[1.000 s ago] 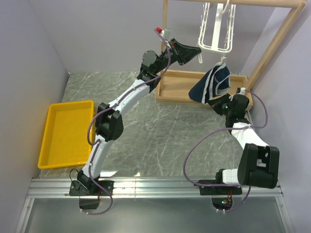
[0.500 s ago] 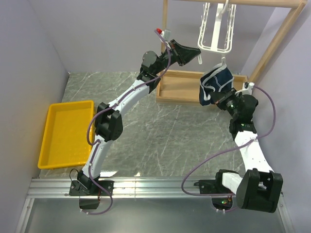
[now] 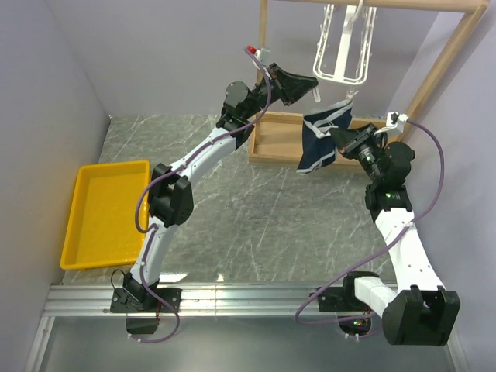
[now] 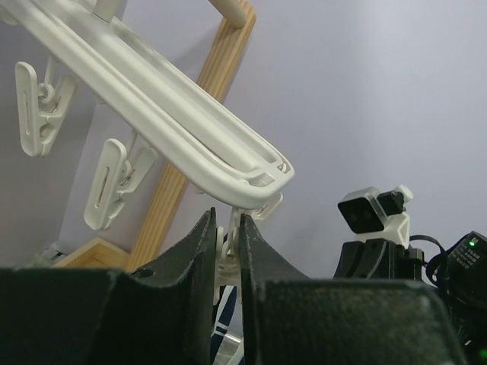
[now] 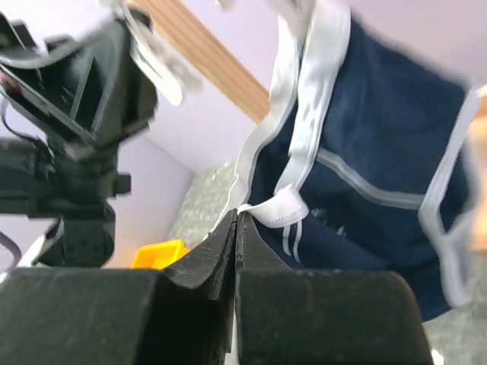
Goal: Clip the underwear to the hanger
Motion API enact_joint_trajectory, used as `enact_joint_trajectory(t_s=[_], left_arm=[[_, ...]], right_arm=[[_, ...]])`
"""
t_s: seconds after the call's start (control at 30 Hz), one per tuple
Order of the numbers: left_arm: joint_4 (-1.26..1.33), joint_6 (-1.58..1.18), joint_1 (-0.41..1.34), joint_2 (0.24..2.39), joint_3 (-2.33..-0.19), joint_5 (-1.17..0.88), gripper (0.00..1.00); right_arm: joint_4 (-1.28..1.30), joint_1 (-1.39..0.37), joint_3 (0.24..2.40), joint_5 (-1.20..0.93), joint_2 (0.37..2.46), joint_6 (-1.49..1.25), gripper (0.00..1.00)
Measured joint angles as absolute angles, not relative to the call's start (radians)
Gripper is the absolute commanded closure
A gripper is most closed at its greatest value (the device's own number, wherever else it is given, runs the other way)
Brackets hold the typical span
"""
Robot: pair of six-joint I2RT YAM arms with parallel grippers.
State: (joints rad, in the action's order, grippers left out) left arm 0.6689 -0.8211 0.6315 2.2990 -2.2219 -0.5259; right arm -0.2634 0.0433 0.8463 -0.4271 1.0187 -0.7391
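left gripper (image 4: 226, 222) clamped on hanger (image 4: 175, 125) clip (image 4: 224, 255); right gripper (image 5: 235, 224) pinched on underwear (image 3: 319, 143), 6 o'clock of hanger | next: lift underwear toward 12 o'clock, deep into clip, before release

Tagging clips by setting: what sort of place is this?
Probably a robotics lab cell staged for laundry: plain lilac partition walls, a marble-pattern tabletop, and a light wooden rack holding a white plastic clip hanger.
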Motion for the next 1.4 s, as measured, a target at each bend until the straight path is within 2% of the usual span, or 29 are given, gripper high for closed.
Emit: enact_joint_trajectory(t_s=[1.4], left_arm=[[0.834, -0.896, 0.626, 2.286, -2.193, -0.64, 1.0]], right_arm=[[-0.313, -0.017, 1.049, -0.344, 1.219, -0.828, 1.0]])
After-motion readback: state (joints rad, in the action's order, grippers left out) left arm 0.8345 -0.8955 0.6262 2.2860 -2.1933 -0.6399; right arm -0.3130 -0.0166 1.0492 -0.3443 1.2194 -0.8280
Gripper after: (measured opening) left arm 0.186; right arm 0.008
